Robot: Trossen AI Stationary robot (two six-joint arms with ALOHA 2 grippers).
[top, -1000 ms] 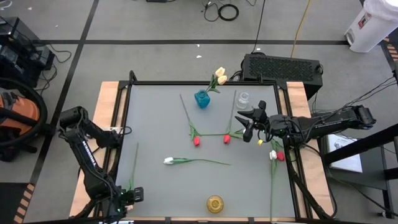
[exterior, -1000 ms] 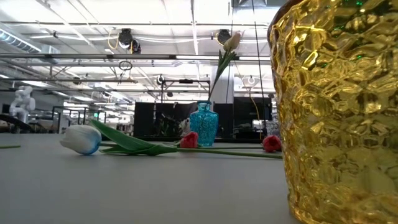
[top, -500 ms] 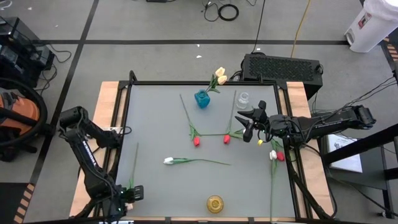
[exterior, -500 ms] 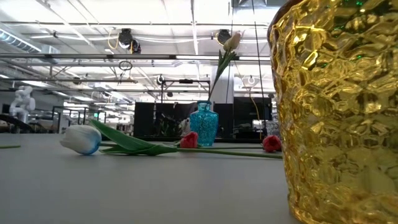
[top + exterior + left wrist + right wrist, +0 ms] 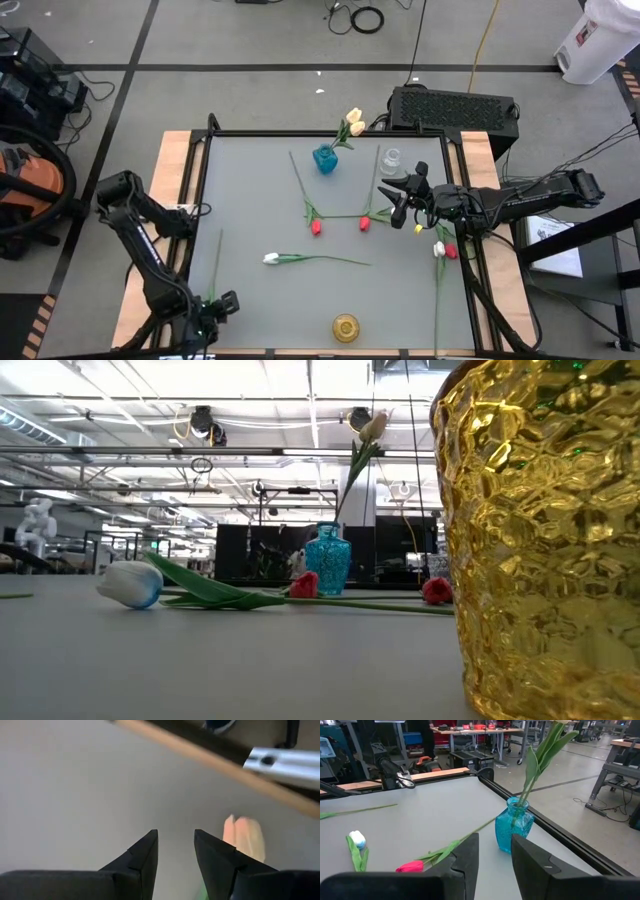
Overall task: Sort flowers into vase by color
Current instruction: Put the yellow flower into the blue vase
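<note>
The left gripper [image 5: 222,305], at the lower left of the high view, was seen to have been shifted slightly up and to the right over the last half second, while everything else was left where it lay. Its jaws were held apart with nothing between them, and a peach-pink bud [image 5: 245,837] was seen just beside one finger, outside the gap, so a grasp of that flower was judged to be in preparation and not yet made. The right gripper [image 5: 398,210] was parked at the right of centre, its jaws also parted and empty. The blue vase [image 5: 325,159] near the top centre was already filled with two cream-yellow tulips [image 5: 353,120]. The clear vase [image 5: 391,160] beside it and the gold vase [image 5: 346,327] at the bottom centre appeared to hold nothing. A white tulip [image 5: 271,258] and two red tulips [image 5: 316,228] were left lying on the desk [image 5: 250,190], with two more buds [image 5: 443,249] at its right edge.
</note>
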